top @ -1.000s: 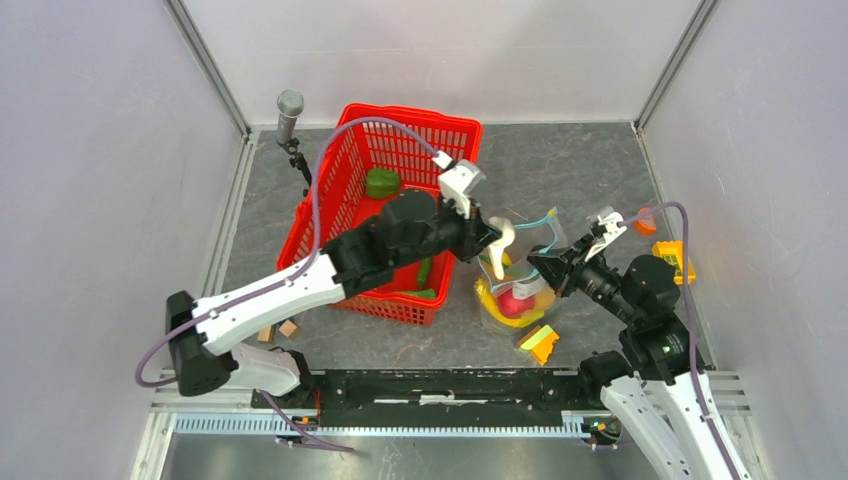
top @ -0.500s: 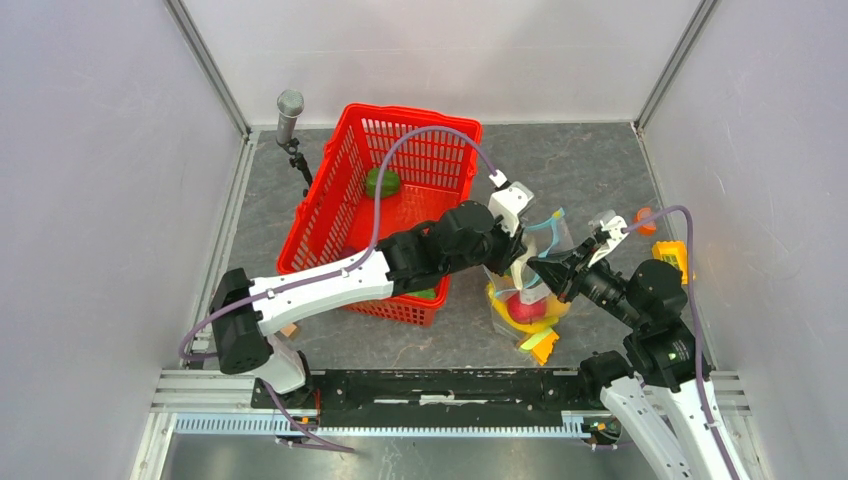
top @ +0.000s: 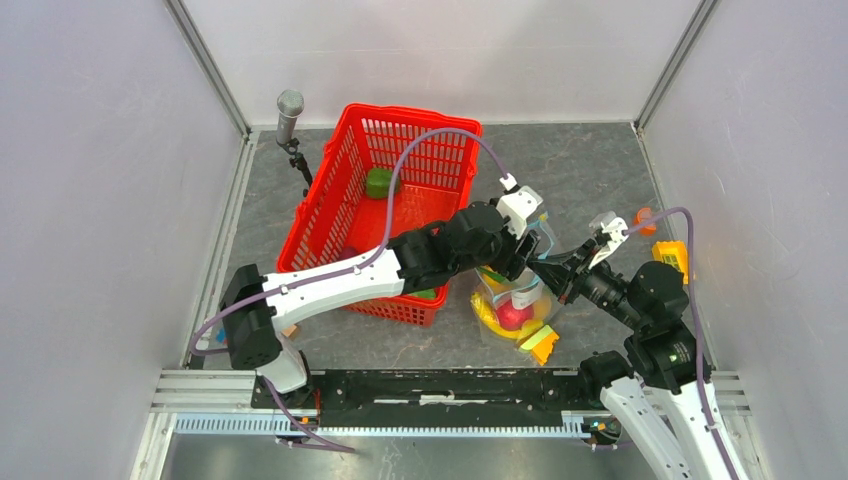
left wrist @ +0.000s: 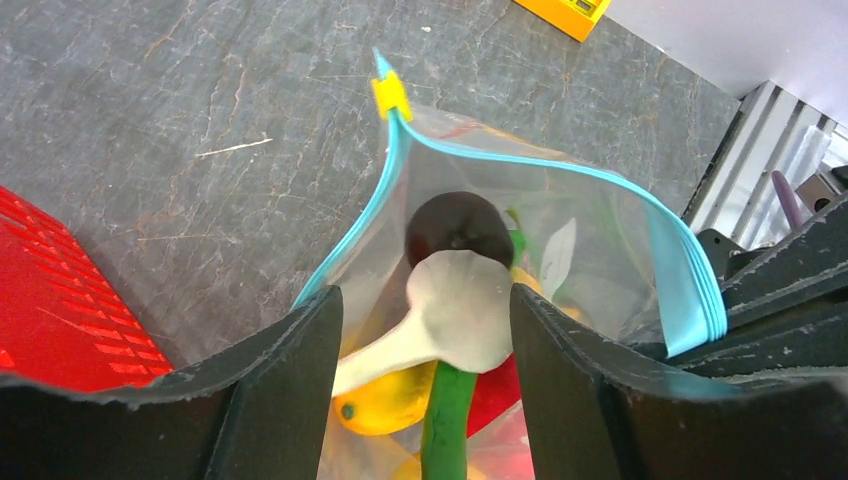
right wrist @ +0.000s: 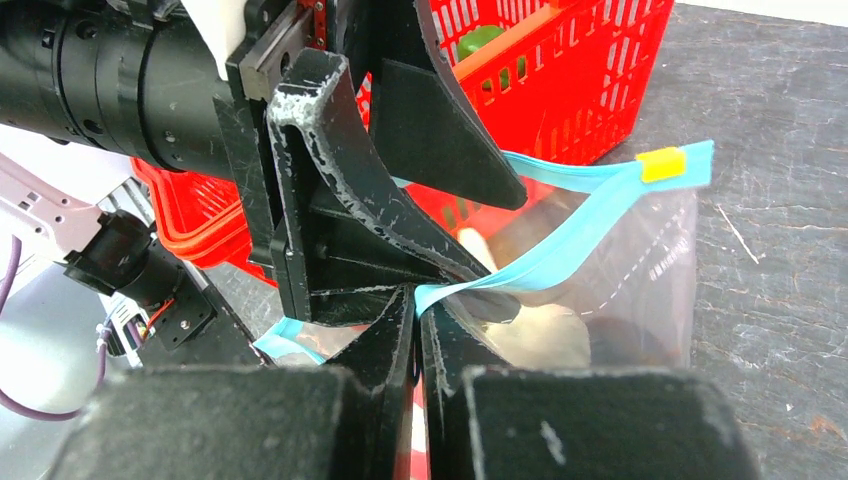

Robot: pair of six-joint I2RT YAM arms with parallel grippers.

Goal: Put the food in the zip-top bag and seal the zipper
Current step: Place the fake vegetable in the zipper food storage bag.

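Note:
The clear zip-top bag (top: 535, 300) stands open on the grey table, right of the red basket. My left gripper (left wrist: 425, 300) hangs open just over its mouth, and the white mushroom (left wrist: 455, 315) lies loose between the fingers, inside the bag. Under it are a dark eggplant (left wrist: 458, 225), a yellow banana (left wrist: 390, 400), a green piece (left wrist: 447, 420) and a red apple (top: 513, 316). My right gripper (right wrist: 418, 295) is shut on the light blue zipper (right wrist: 560, 225) at the bag's near edge and holds the mouth up. A yellow slider (left wrist: 391, 95) sits at the strip's far end.
The red basket (top: 400, 130) stands at the left with a green pepper (top: 378, 182) inside. A block stack (top: 543, 343) lies just in front of the bag. A yellow crate (top: 675, 258) and a small orange piece (top: 645, 215) are at the right wall, a microphone (top: 289, 105) at the back left.
My left arm swung right from the basket to the bag with the mushroom, then its jaws opened and let the mushroom go into the bag. The right gripper kept its hold.

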